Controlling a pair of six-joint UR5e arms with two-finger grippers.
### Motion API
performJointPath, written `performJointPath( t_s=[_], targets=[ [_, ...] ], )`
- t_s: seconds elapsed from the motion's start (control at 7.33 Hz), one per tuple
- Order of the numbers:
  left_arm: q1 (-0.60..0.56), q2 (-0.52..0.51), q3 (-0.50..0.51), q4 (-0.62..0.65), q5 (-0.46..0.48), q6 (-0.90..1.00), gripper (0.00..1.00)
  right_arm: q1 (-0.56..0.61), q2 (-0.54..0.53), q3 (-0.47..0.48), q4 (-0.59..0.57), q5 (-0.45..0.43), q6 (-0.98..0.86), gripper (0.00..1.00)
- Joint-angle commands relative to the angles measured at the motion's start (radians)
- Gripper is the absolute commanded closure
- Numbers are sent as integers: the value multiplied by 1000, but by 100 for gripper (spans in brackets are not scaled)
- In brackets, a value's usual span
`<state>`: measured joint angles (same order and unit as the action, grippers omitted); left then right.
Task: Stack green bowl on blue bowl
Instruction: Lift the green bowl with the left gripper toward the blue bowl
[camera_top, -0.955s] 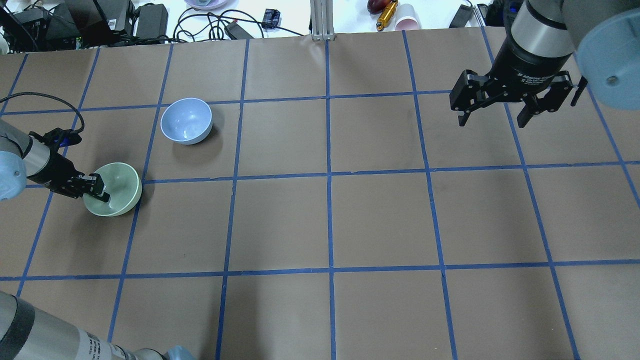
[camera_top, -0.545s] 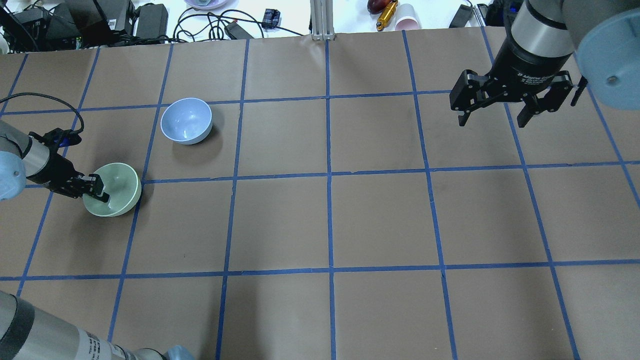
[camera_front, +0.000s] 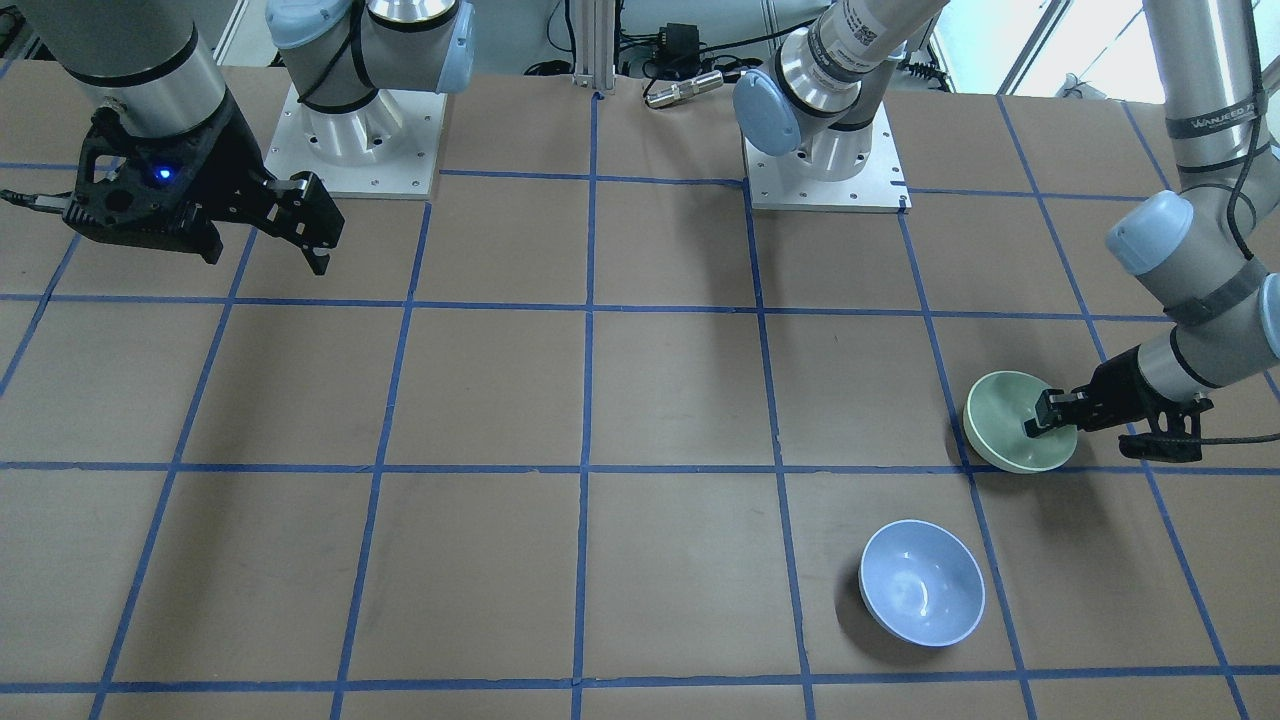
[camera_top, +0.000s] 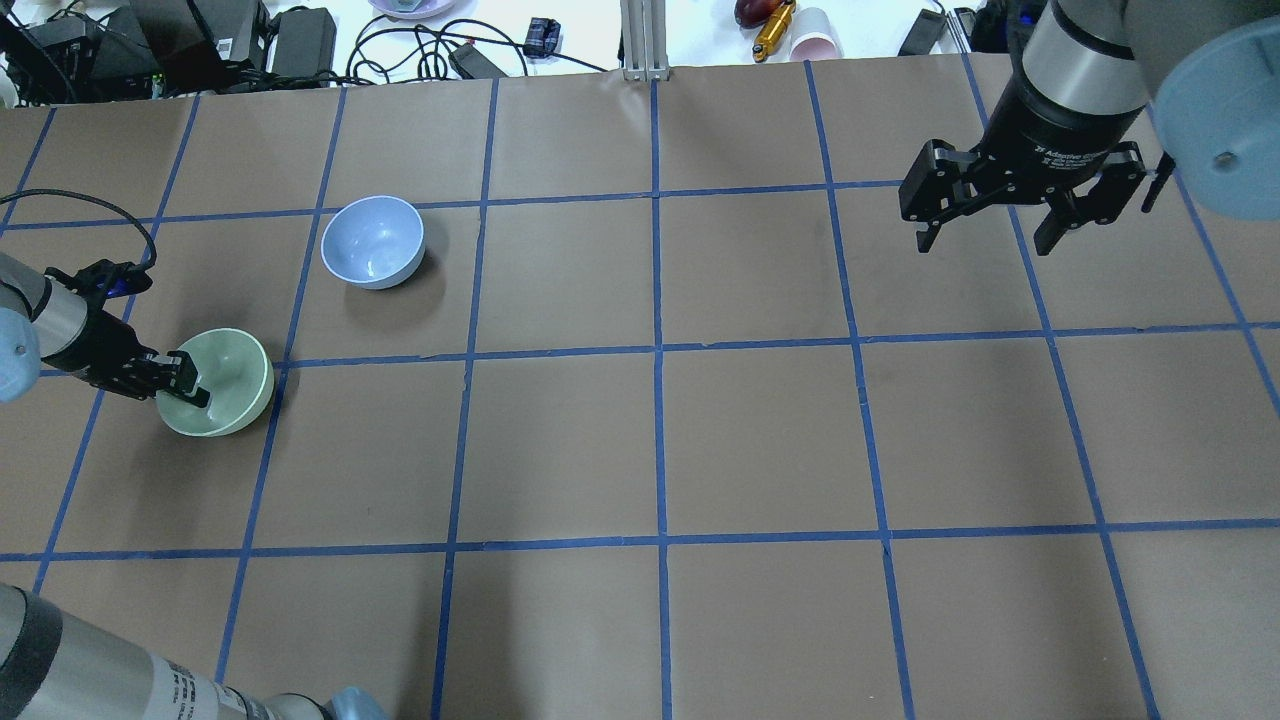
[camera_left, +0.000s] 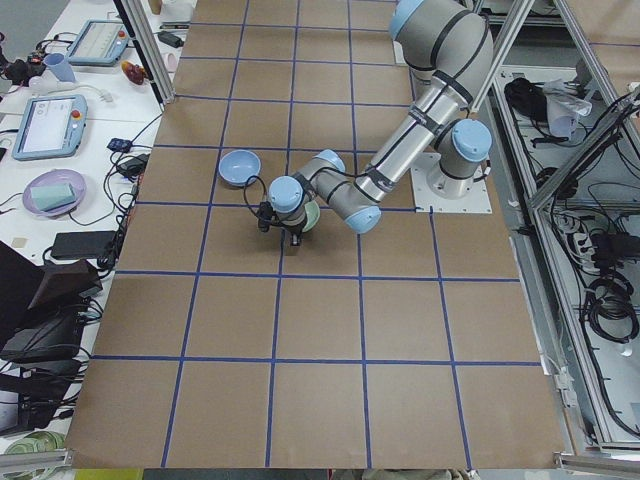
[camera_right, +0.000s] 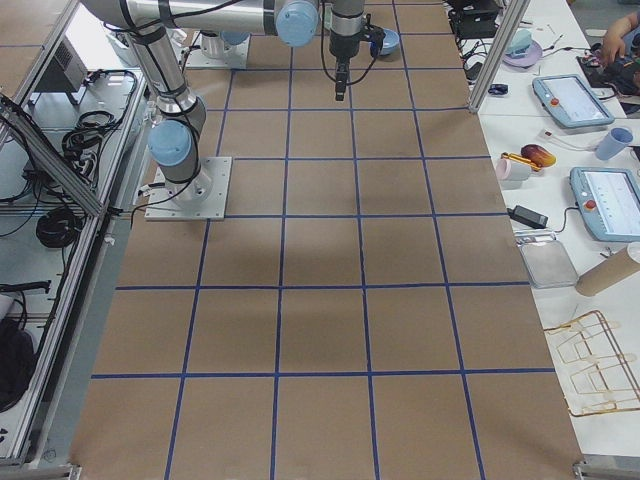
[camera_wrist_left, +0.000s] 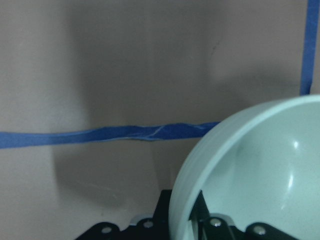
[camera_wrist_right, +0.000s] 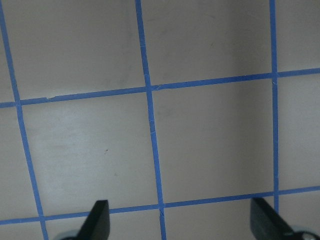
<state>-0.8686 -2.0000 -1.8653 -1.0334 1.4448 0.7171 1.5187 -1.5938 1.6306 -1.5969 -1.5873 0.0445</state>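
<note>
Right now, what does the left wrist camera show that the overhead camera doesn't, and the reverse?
Only the wrist view: close up, the rim of the green bowl between the fingers of the left hand, one inside, one outside. Only the overhead: the blue bowl sitting apart, and the open right hand. Both: the green bowl and blue tape lines.

Glossy green bowl (camera_top: 232, 372), blue bowl (camera_top: 372, 242); matt table (camera_top: 760, 440).

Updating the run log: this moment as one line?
left gripper: shut on rim of round glossy mint-green bowl | round glossy pale-blue bowl: empty, apart | right gripper: open, empty | stack: not done
</note>
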Motion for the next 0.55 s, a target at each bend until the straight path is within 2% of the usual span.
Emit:
performJointPath(
  t_s=[0.0,0.41],
  targets=[
    [6,6,2,-5,-9,1,100,0,0,0,0,0,0,0],
    [8,26,6,-10,-50,1,100,0,0,0,0,0,0,0]
  ],
)
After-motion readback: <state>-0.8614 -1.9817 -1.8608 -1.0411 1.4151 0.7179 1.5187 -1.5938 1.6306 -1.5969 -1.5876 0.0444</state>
